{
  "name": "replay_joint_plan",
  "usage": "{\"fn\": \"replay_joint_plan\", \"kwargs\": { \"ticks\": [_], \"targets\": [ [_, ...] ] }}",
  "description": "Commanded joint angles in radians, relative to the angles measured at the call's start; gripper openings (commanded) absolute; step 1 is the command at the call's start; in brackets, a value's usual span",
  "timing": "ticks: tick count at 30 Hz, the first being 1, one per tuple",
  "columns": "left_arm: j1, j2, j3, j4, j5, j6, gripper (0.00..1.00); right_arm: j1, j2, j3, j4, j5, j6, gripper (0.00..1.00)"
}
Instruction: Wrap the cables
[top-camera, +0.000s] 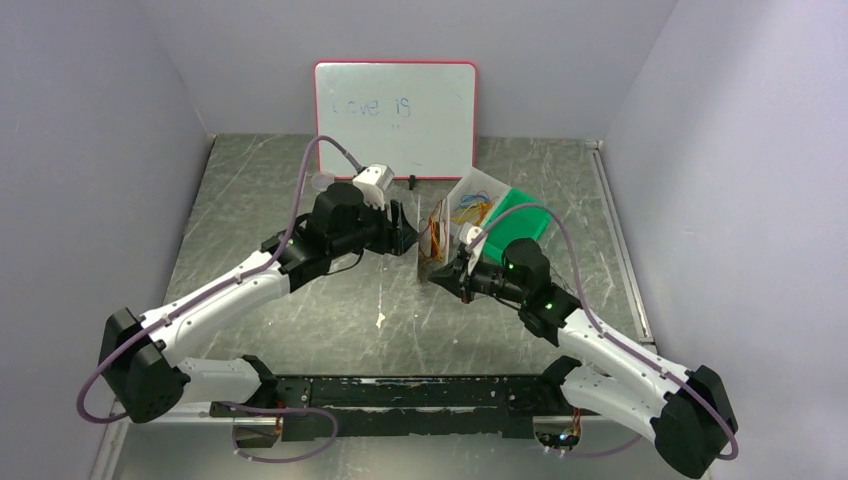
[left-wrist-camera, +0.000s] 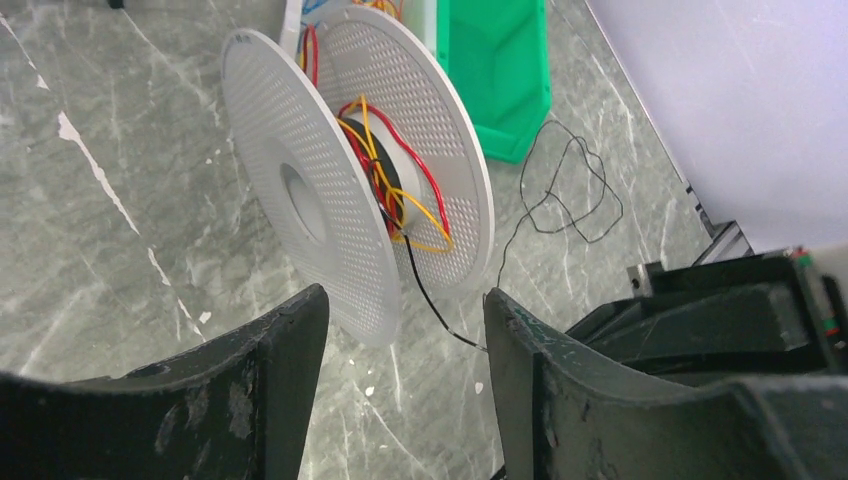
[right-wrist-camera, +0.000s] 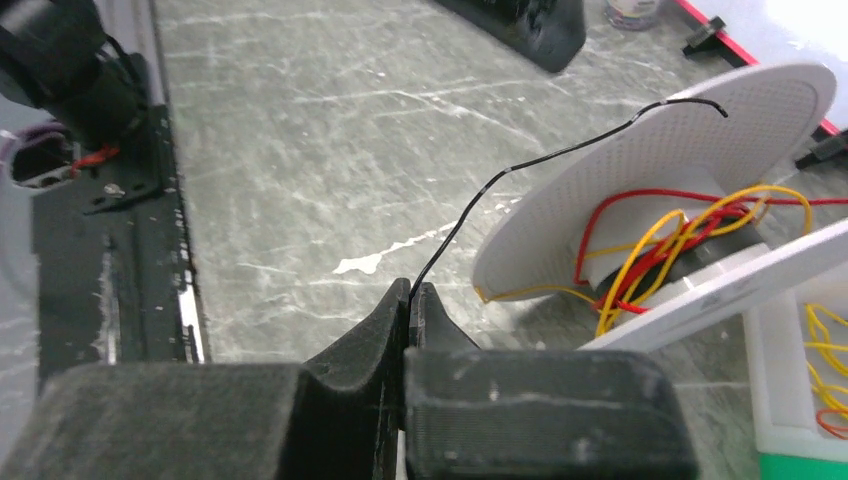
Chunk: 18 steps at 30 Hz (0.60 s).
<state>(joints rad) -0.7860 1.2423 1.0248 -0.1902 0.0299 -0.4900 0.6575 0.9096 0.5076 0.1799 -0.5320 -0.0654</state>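
A white perforated spool (left-wrist-camera: 300, 190) stands on edge on the table, with red and orange-yellow cables (left-wrist-camera: 395, 185) wound loosely round its hub. A thin black cable (left-wrist-camera: 428, 297) runs from the hub down to the inner edge of my left gripper's right finger, and its slack lies in a loose tangle (left-wrist-camera: 570, 190) on the table. My left gripper (left-wrist-camera: 405, 320) is open and empty just left of the spool. My right gripper (right-wrist-camera: 410, 295) is shut on the black cable (right-wrist-camera: 560, 150), whose free end arcs over the spool (right-wrist-camera: 680, 150). In the top view the spool (top-camera: 430, 245) is between both grippers.
A green bin (top-camera: 525, 215) and a white box (top-camera: 478, 195) holding more orange-yellow cables stand just behind the spool. A whiteboard (top-camera: 395, 105) leans on the back wall. A small black object (top-camera: 412, 181) lies in front of it. The right arm (left-wrist-camera: 720, 310) is close on the left gripper's right.
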Motion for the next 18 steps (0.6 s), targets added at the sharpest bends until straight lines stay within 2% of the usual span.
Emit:
{"fn": "replay_joint_plan", "kwargs": {
  "ticks": [1,10,18],
  "targets": [
    [0.012,0.014,0.067,-0.027,-0.005,0.015,0.64,0.019,-0.001,-0.046,0.098,0.120,-0.081,0.00],
    [0.015,0.113,0.139,-0.069,0.041,0.049,0.68,0.034,-0.013,-0.077,0.127,0.152,-0.098,0.00],
    [0.013,0.226,0.237,-0.171,-0.023,0.070,0.69,0.053,-0.011,-0.102,0.153,0.177,-0.112,0.00]
  ]
}}
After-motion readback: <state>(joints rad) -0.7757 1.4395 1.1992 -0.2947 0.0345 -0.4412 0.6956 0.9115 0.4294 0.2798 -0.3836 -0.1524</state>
